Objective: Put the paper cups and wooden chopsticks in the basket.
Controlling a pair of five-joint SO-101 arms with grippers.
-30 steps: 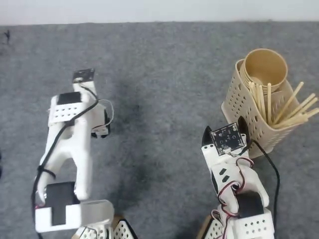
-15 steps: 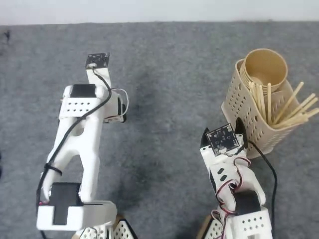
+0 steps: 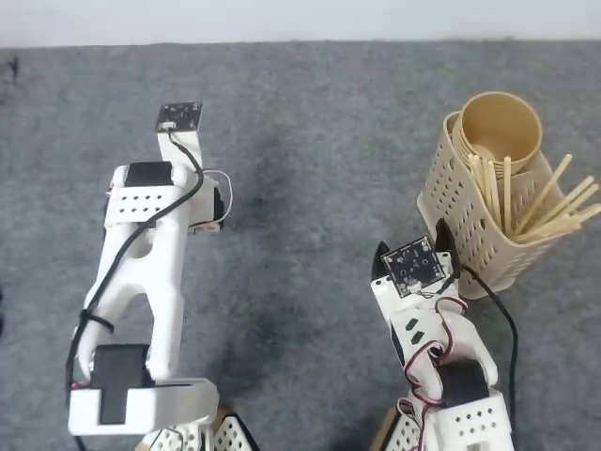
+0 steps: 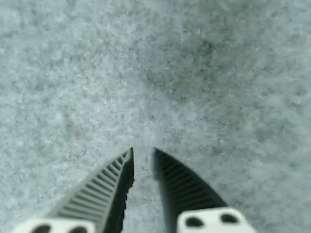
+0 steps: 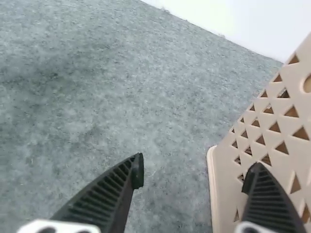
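The beige perforated basket point(image 3: 470, 221) stands at the right side of the grey carpet. Inside it sit a paper cup point(image 3: 498, 127) and several wooden chopsticks point(image 3: 540, 209) leaning out to the right. My right gripper point(image 3: 411, 246) is open just left of the basket's near corner; in the right wrist view the right gripper point(image 5: 197, 167) has the basket wall point(image 5: 265, 131) beside one fingertip and nothing held. My left gripper point(image 4: 143, 151) hovers over bare carpet, shut with nothing in it. The left arm point(image 3: 150, 244) stretches up the left side of the table.
Grey carpet point(image 3: 310, 169) covers the whole table, with a pale wall strip point(image 3: 300, 19) along the far edge. The arm bases point(image 3: 141, 409) stand at the near edge.
The left arm stretched toward the far side of the table, then shifted slightly left. The right gripper eased a little left, away from the basket.
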